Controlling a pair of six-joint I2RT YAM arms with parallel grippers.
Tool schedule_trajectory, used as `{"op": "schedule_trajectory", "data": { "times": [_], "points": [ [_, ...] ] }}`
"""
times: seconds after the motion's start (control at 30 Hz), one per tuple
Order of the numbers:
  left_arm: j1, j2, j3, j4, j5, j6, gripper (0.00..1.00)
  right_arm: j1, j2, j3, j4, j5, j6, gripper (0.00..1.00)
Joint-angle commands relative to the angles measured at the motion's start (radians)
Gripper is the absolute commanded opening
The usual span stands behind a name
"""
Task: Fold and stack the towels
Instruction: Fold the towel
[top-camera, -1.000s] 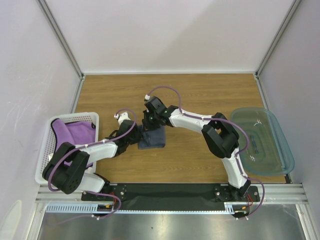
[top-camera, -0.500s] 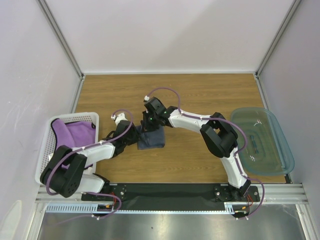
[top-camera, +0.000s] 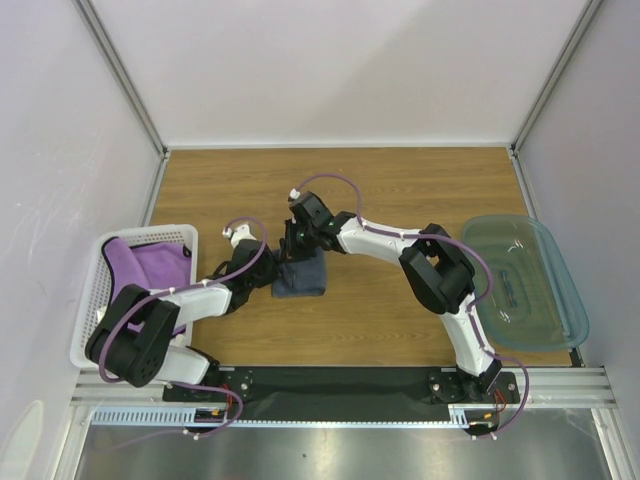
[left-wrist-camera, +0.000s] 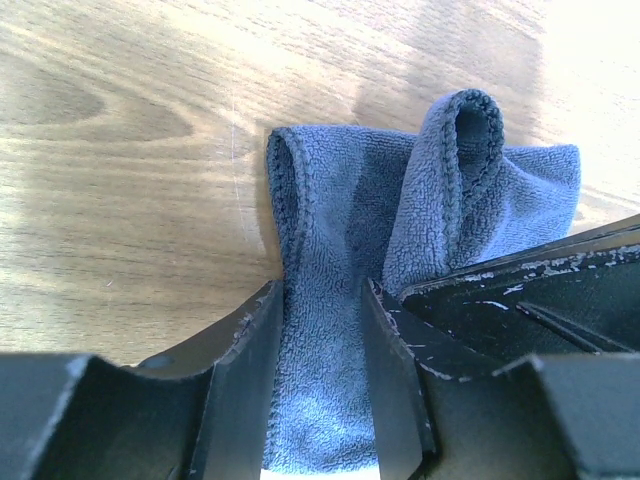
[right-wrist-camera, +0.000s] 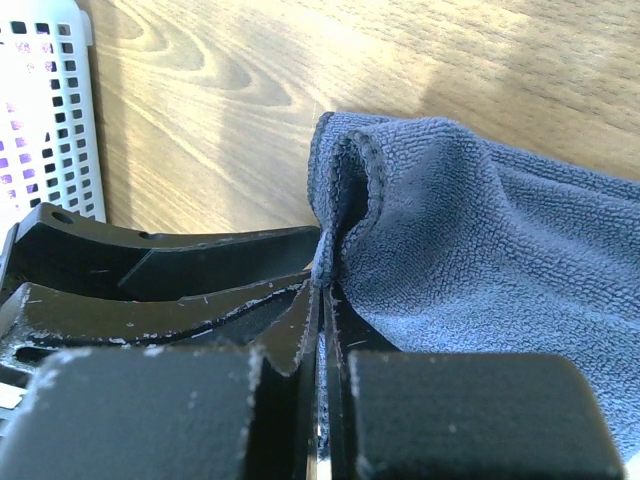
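The dark navy towel (top-camera: 300, 277) lies bunched on the wooden table between both grippers. My left gripper (top-camera: 268, 276) comes in from the left. In the left wrist view its jaws (left-wrist-camera: 322, 290) are closed on a strip of the navy towel (left-wrist-camera: 330, 220) that fills the gap between them. My right gripper (top-camera: 292, 256) reaches in from the right. It is shut (right-wrist-camera: 325, 275) on a raised folded edge of the navy towel (right-wrist-camera: 480, 240), which stands up as a loop. A purple towel (top-camera: 150, 265) lies crumpled in the basket.
The white perforated basket (top-camera: 85, 300) stands at the left table edge, close to my left arm; its corner (right-wrist-camera: 50, 110) shows in the right wrist view. A translucent teal bin (top-camera: 525, 280) sits at the right edge. Bare wood (top-camera: 400, 190) stretches behind the towel.
Both grippers and the navy towel have shifted slightly left and away from the arm bases. Both grips are unchanged.
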Motion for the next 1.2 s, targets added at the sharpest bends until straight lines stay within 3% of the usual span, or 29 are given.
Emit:
{"op": "schedule_trajectory", "data": {
  "times": [0.0, 0.27, 0.33, 0.57, 0.67, 0.9, 1.03, 1.17],
  "points": [
    [0.005, 0.015, -0.007, -0.069, 0.032, 0.009, 0.44, 0.010, 0.023, 0.043, 0.036, -0.030, 0.021, 0.00],
    [0.018, -0.068, 0.022, -0.190, -0.007, 0.035, 0.47, 0.007, 0.033, 0.055, 0.050, -0.044, 0.028, 0.02],
    [0.021, -0.094, 0.034, -0.268, -0.030, 0.032, 0.49, 0.007, 0.043, 0.060, 0.047, -0.047, 0.029, 0.09],
    [0.051, -0.198, 0.066, -0.452, -0.096, 0.012, 0.51, 0.017, 0.005, 0.062, 0.009, -0.019, -0.006, 0.57],
    [0.071, -0.247, 0.083, -0.518, -0.117, 0.009, 0.51, 0.014, -0.047, 0.060, -0.013, 0.027, -0.034, 0.63],
    [0.078, -0.341, 0.104, -0.543, -0.093, -0.016, 0.52, -0.025, -0.167, 0.013, -0.066, 0.103, -0.058, 0.64],
    [0.078, -0.399, 0.089, -0.415, 0.066, 0.033, 0.52, -0.065, -0.249, -0.085, -0.053, 0.151, -0.054, 0.64],
    [0.061, -0.412, 0.088, -0.295, 0.168, 0.036, 0.50, -0.105, -0.328, -0.225, -0.030, 0.216, -0.049, 0.53]
  ]
}}
